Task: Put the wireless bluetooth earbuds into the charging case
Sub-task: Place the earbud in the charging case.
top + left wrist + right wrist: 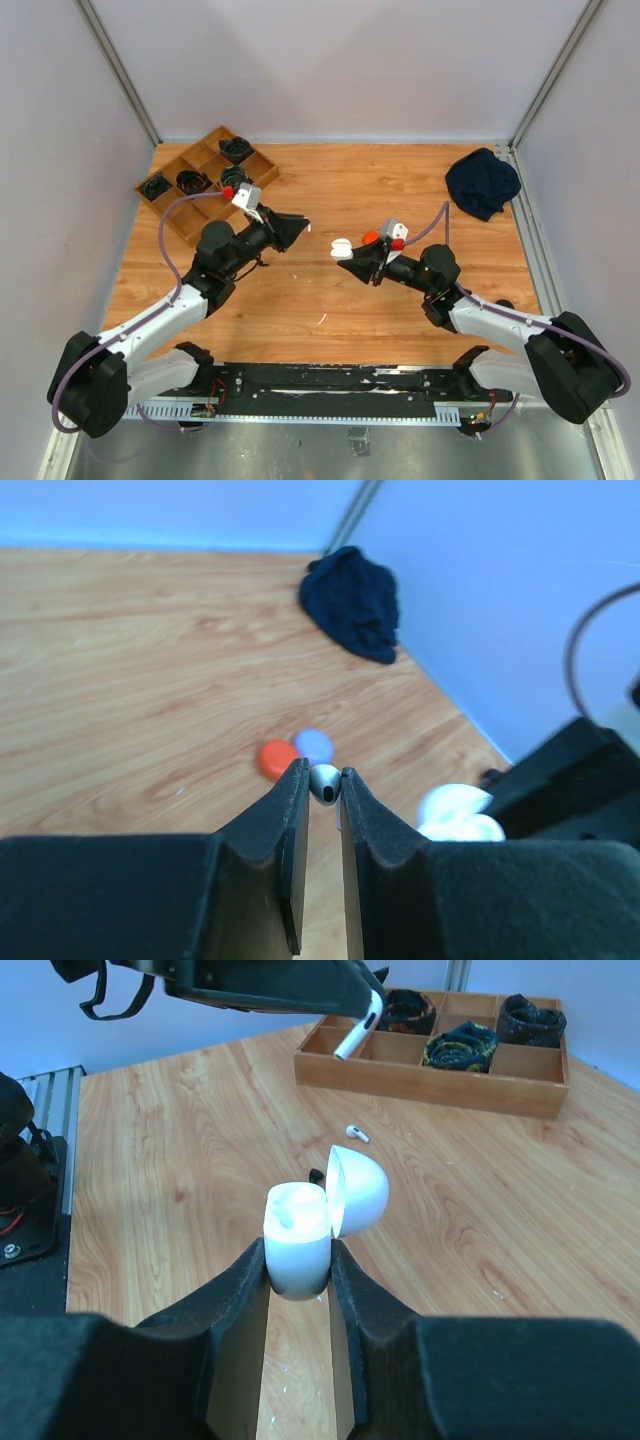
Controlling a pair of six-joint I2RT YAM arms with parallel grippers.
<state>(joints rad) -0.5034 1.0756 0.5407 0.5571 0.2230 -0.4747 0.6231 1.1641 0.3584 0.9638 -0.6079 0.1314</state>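
Observation:
My left gripper (322, 772) is shut on a white earbud (325, 783), pinched at the fingertips above the table. From the right wrist view the earbud's stem (358, 1035) sticks down out of that gripper. My right gripper (298, 1252) is shut on the white charging case (297, 1222), whose lid (358, 1190) stands open. In the top view the two grippers face each other mid-table, the left gripper (300, 228) a short way left of the charging case (342, 247). A second white earbud (357, 1134) lies on the wood beyond the case.
A wooden compartment tray (205, 180) with dark items stands at the back left. A dark blue cloth (482, 183) lies at the back right. An orange round case (275, 758) and a lavender round case (313, 745) rest on the table near the right gripper.

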